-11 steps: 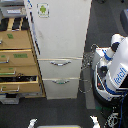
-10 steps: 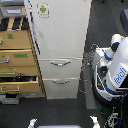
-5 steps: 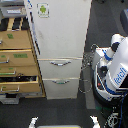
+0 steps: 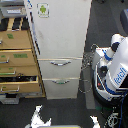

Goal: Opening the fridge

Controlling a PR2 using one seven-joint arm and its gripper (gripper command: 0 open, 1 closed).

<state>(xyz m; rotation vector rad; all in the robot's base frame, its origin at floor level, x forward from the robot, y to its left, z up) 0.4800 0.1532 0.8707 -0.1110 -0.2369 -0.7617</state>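
Observation:
The tall white fridge (image 4: 60,35) stands in the middle of the exterior view. Its large upper door, with a green android sticker (image 4: 43,9), looks shut. Below it are two drawers, each with a silver handle, the upper handle (image 4: 60,63) and the lower handle (image 4: 61,81); both drawers look shut. A blurred white shape (image 4: 40,118) at the bottom edge, well in front of the fridge, seems to be part of my arm or gripper. Its two fingers can be made out, spread open. Nothing touches the fridge.
A tan wooden drawer cabinet (image 4: 17,55) stands against the fridge on the exterior view's left, with lower drawers pulled out. A white and blue robot (image 4: 115,70) with cables stands at the exterior view's right. A second white shape (image 4: 95,121) sits at the bottom edge. The floor is dark.

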